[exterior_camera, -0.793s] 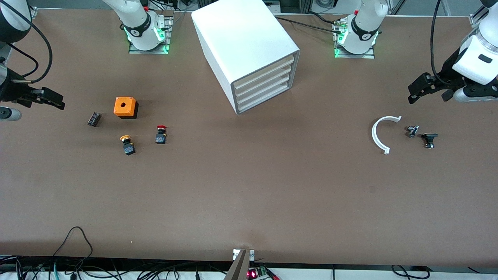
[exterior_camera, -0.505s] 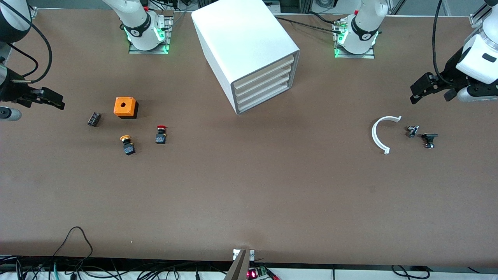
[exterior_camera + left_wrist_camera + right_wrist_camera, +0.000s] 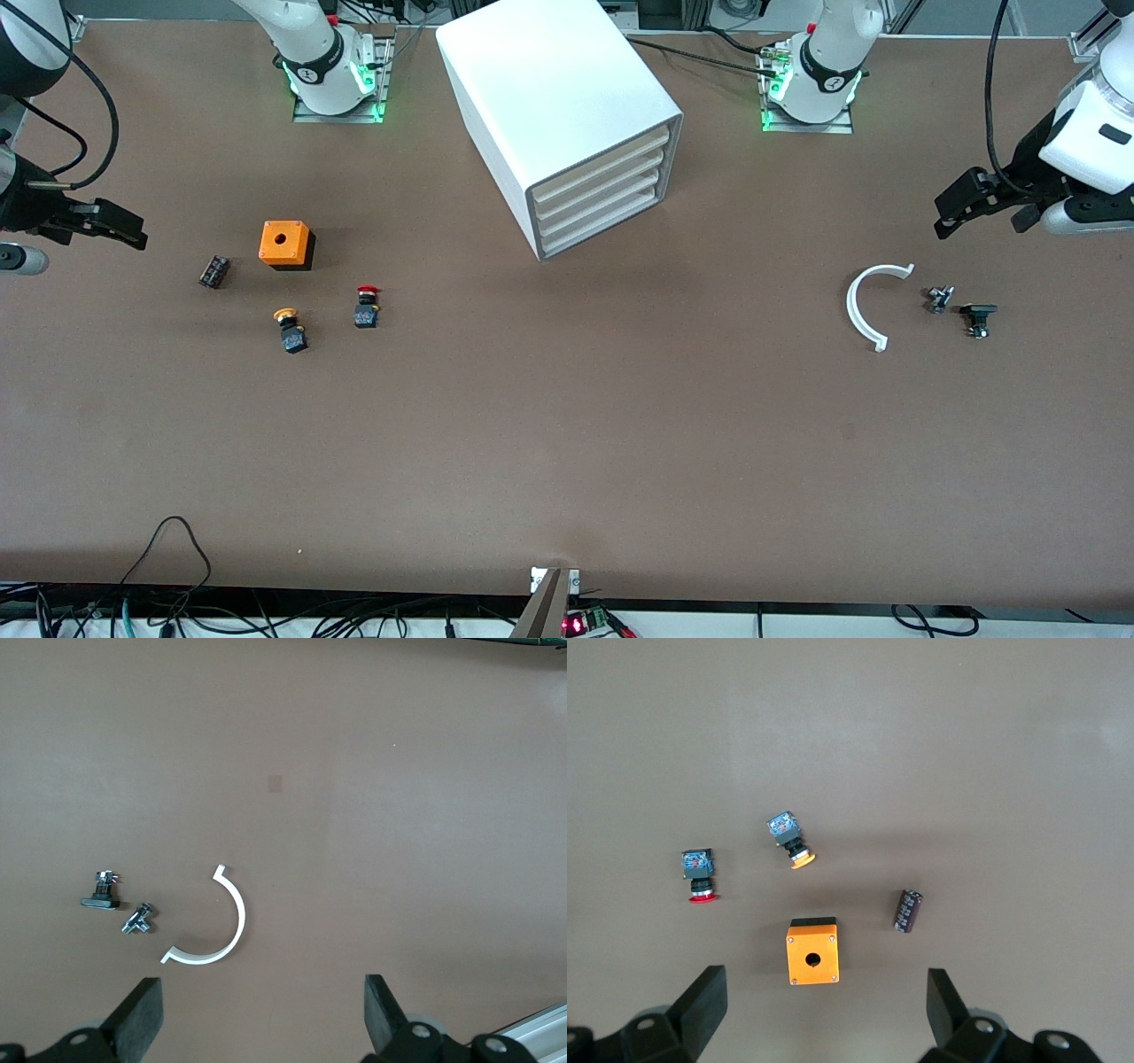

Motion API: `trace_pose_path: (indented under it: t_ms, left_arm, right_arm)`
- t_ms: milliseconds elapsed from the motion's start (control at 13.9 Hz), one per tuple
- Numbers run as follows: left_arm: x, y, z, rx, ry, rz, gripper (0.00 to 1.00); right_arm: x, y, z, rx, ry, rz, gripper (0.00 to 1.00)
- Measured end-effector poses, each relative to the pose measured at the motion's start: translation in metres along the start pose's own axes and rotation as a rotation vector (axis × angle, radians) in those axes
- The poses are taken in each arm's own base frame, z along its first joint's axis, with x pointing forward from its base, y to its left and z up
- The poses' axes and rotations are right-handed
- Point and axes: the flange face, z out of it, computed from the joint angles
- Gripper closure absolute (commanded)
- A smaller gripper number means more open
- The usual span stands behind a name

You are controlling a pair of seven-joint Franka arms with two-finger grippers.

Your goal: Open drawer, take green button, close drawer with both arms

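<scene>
The white cabinet (image 3: 549,97) stands at the table's middle, near the arms' bases. Its four cream-fronted drawers (image 3: 602,190) are all shut. No green-capped button shows in any view. My left gripper (image 3: 952,213) is open and empty, in the air over the left arm's end of the table. In the left wrist view (image 3: 261,1014) its fingers stand wide apart over bare table beside a white half ring. My right gripper (image 3: 128,229) is open and empty over the right arm's end of the table. In the right wrist view (image 3: 824,1010) it is beside an orange box.
Toward the right arm's end lie an orange box (image 3: 285,245), a black cylinder (image 3: 213,271), a red-capped button (image 3: 366,306) and an orange-yellow-capped button (image 3: 291,330). Toward the left arm's end lie a white half ring (image 3: 864,306), a small metal part (image 3: 939,298) and a black part (image 3: 977,317).
My left gripper has hardly moved. The right arm has not moved. The drawers stay shut.
</scene>
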Motion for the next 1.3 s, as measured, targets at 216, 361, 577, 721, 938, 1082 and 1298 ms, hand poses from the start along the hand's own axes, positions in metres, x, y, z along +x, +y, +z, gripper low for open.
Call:
trace_pose_path:
  t_ms: [216,361,577,721,938,1082,1298]
  left_arm:
    - [0.002,0.004,0.007,0.001,-0.013,0.006,0.0]
    - [0.003,0.01,0.016,0.003,-0.037,0.018,0.0]
    - [0.0,0.027,0.036,0.012,-0.104,0.051,0.0]
    - [-0.001,0.045,0.054,0.012,-0.147,0.099,0.0]
    - [-0.001,0.085,0.112,-0.109,-0.286,0.135,0.0]
    - [-0.006,0.106,0.169,-0.3,-0.441,0.095,0.0]
    - [-0.03,0.126,0.255,-0.582,-0.598,0.124,0.0]
  right_arm:
    - [0.0,0.0,0.0,0.0,0.0,0.0,0.0]
    - [0.0,0.0,0.0,0.0,0.001,0.0,0.0]
    - [0.0,0.001,0.0,0.0,0.001,0.002,0.0]
    - [0.0,0.001,-0.001,0.0,0.002,0.002,0.0]
    - [-0.002,0.002,-0.003,0.001,0.005,0.003,0.0]
    - [-0.002,0.002,-0.004,0.001,0.007,0.003,0.0]
    - [-0.002,0.003,-0.004,0.001,0.007,0.004,0.0]
